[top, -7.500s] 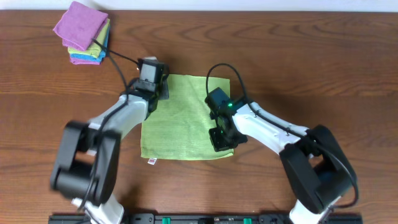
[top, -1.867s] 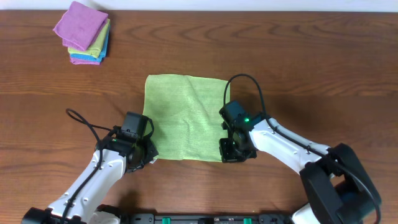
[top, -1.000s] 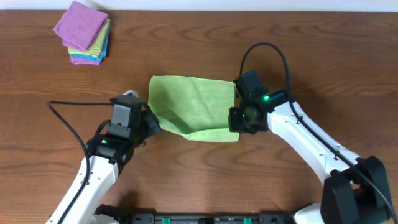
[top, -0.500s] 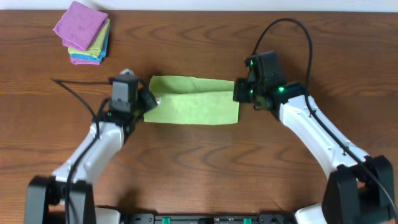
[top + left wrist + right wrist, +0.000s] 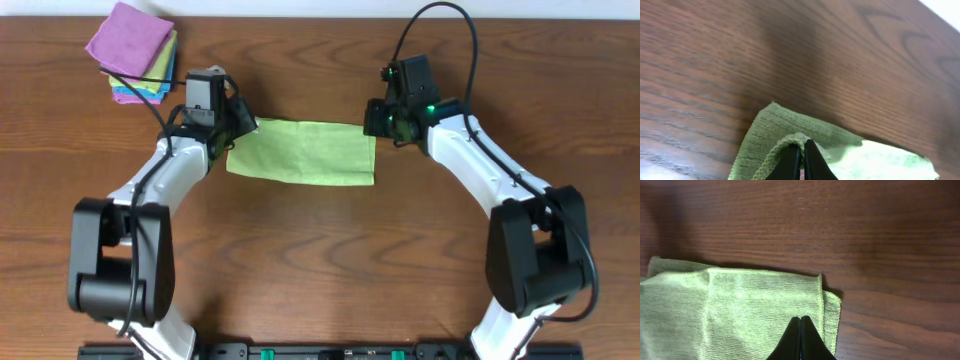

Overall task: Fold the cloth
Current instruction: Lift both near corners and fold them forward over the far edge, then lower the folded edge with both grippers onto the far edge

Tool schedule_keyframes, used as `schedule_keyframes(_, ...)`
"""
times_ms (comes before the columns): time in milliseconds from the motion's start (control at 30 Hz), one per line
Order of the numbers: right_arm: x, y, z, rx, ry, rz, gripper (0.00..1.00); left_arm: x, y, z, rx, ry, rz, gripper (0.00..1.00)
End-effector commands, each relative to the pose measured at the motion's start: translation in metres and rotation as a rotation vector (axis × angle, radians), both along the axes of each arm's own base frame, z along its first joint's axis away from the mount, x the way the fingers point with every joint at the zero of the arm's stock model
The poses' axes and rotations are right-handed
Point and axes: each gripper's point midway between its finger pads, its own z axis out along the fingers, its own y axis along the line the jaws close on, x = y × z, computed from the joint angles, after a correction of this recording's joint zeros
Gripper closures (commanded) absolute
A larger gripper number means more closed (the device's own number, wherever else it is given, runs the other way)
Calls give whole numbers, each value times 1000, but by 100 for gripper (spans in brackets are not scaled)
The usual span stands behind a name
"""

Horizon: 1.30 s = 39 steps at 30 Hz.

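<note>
The green cloth (image 5: 300, 153) lies folded in half as a wide strip on the wooden table, its upper layer laid over the lower one. My left gripper (image 5: 238, 128) is at its left end, shut on a raised fold of the cloth's edge (image 5: 765, 135), which curls over the fingertips (image 5: 801, 145). My right gripper (image 5: 375, 120) is at the right end, fingers (image 5: 800, 319) shut on the upper layer of the cloth (image 5: 740, 310), near its right hem. The lower layer sticks out a little past that hem.
A stack of folded cloths (image 5: 135, 52), purple on top with yellow-green and blue below, sits at the far left corner of the table, close to my left arm. Black cables loop above both wrists.
Both grippers carried the near edge of the cloth up and away from me, over the far edge. The cloth went from a flat square to a half-width strip, lying farther back.
</note>
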Motion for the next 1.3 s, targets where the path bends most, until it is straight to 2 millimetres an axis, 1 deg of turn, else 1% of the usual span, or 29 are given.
schedule_keyframes(0, 9, -2, 9, -16, -42, 34, 99, 2, -4, 0, -3, 1, -35, 94)
schedule_keyframes(233, 11, 3, -3, -16, -35, 78, 98, 6, -9, 5, -29, -23, -55, 95)
schedule_keyframes(267, 12, 4, -7, -15, -35, 83, 95, 6, -10, 5, -30, -23, -57, 94)
schedule_keyframes(300, 13, 5, -9, -12, -37, 90, 87, 5, -10, 5, -30, -19, -57, 94)
schedule_keyframes(400, 15, 11, -21, 0, -32, 127, 76, 3, -10, 3, -29, -8, -57, 94)
schedule_keyframes(567, 22, 12, -37, 39, -27, 143, 73, 2, -9, 2, -28, -1, -57, 94)
schedule_keyframes(667, 26, 6, -44, 50, -20, 134, 73, 2, -9, 2, -28, 0, -57, 94)
schedule_keyframes(867, 31, -7, -48, 68, -18, 130, 73, 0, -10, 1, -33, 5, -61, 94)
schedule_keyframes(1000, 30, -2, -55, 114, -7, 159, 74, 0, -11, 1, -36, 6, -63, 94)
schedule_keyframes(1133, 27, 0, -68, 120, 21, 165, 73, 0, -11, 1, -36, 7, -63, 94)
schedule_keyframes(1267, 28, 3, -68, 133, 16, 173, 73, 0, -11, 1, -35, 7, -63, 94)
